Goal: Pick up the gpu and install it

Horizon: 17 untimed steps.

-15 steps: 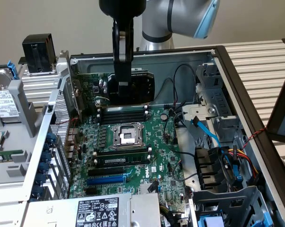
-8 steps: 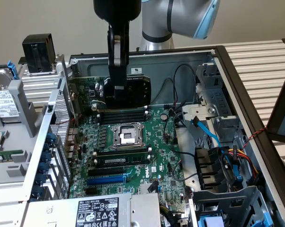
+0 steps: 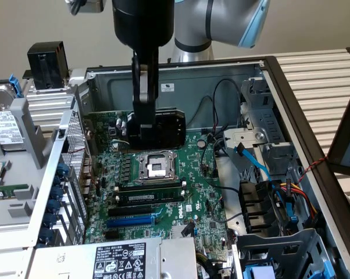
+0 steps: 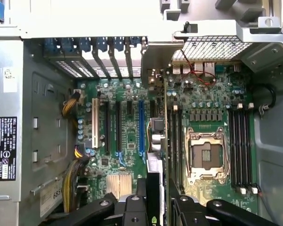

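GPU point(image 3: 170, 127) is picked, clamped on edge in the half-closed gripper point(image 3: 143, 135), hanging over the motherboard point(image 3: 205, 174) just beyond the socket point(image 3: 156, 167), at the edge opposite the PSU point(image 3: 134, 261). Transfer step, not seated. My read: seating calls for lining its connector edge up with the blue slot point(image 3: 130, 221).

gpu point(image 3: 170, 128), black shroud, upright, over the motherboard point(image 3: 193, 174)

Plain beige wall point(image 3: 24, 23) behind; pale slatted tabletop point(image 3: 320, 75), possibly metal.

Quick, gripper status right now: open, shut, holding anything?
Gripper: closed on the small green gpu card with black rectangular shroud, held over the green motherboard.
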Each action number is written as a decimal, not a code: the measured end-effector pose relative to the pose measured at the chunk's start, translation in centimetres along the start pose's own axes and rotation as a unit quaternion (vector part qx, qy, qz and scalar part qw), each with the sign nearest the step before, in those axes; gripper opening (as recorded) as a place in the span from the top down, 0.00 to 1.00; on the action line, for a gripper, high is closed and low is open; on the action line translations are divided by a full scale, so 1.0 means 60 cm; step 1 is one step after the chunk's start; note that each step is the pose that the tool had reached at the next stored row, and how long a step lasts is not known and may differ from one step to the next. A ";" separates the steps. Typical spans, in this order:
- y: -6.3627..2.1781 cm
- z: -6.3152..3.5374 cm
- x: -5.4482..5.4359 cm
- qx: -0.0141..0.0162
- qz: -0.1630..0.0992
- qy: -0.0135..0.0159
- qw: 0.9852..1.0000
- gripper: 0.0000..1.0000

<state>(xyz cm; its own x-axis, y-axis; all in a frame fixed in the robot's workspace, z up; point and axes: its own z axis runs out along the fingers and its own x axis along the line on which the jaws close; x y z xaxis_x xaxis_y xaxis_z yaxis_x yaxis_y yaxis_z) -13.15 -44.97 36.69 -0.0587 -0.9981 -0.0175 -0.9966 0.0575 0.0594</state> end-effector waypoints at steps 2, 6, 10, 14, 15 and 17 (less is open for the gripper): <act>0.004 0.006 0.001 0.000 0.001 0.000 1.000 0.73; 0.014 0.018 0.002 0.000 0.001 0.000 1.000 0.73; 0.016 0.031 0.009 0.000 0.002 0.000 1.000 0.73; 0.018 0.043 0.015 0.000 0.003 0.000 1.000 0.73; 0.018 0.046 0.017 0.000 0.004 0.000 1.000 0.73; 0.019 0.052 0.019 0.000 0.004 0.000 1.000 0.73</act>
<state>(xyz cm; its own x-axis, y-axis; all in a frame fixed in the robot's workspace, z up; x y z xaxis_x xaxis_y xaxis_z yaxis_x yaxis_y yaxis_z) -14.54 -45.99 33.63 -0.0670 -0.9976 -0.0172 -0.9960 0.0658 0.0601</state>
